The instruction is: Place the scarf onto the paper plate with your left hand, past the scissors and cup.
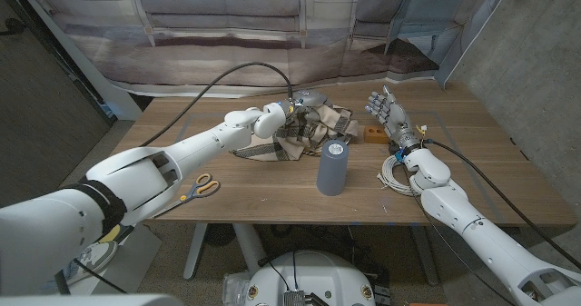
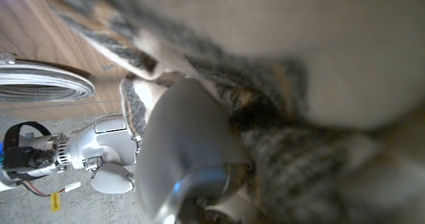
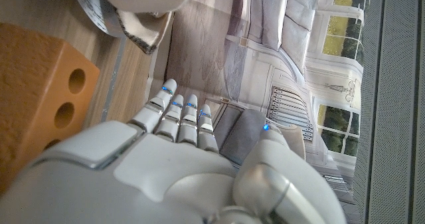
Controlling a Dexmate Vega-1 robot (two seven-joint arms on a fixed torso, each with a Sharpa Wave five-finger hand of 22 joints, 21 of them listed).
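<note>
The beige and grey plaid scarf (image 1: 286, 144) lies bunched on the table's far middle. My left hand (image 1: 304, 104) is on top of the heap and grips its cloth. In the left wrist view the scarf (image 2: 319, 51) is a close blur around my left hand (image 2: 189, 151). In the right wrist view a ridged pale rim, apparently the paper plate (image 3: 89, 4), pokes out under the scarf's edge (image 3: 149, 34). The grey-blue cup (image 1: 332, 167) stands upside down in front of the scarf. Yellow-handled scissors (image 1: 201, 187) lie near the front left edge. My right hand (image 1: 388, 117) (image 3: 179, 157) is held open, fingers pointing to the back.
An orange wooden block with holes (image 1: 372, 133) (image 3: 40, 91) sits between the scarf and my right hand. A coil of white cable (image 1: 396, 174) (image 2: 40, 84) lies by my right forearm (image 2: 99, 144). A curtain printed with a sofa hangs behind the table.
</note>
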